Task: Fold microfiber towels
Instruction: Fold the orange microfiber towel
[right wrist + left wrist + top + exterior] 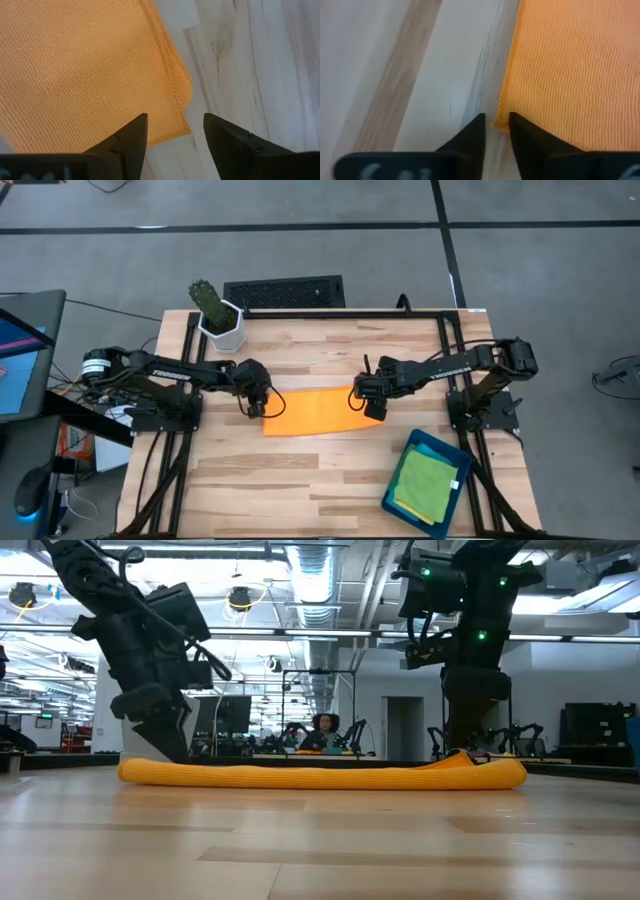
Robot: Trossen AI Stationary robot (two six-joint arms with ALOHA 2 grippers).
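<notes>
An orange microfiber towel [310,412] lies flat as a long strip in the middle of the table; in the low view it shows as a low orange band [320,776]. My left gripper [262,410] is down at the strip's left end, fingers nearly together on its edge [496,122]. My right gripper [372,408] stands open at the right end, with one finger on either side of a towel corner [182,107] that shows two stitched layers. Whether it touches the cloth I cannot tell. My left gripper is closing on the orange towel's left edge [501,120] between its two fingers. It comes slanting down from the table's left side. One layer or several, I cannot tell. The towel lies flat on the table, slack.
A dark teal tray [398,498] with a green towel [425,480] in it stands at the near right corner. A cactus in a white pot [218,315] stands at the far left. A person [322,730] sits in the room beyond the table.
</notes>
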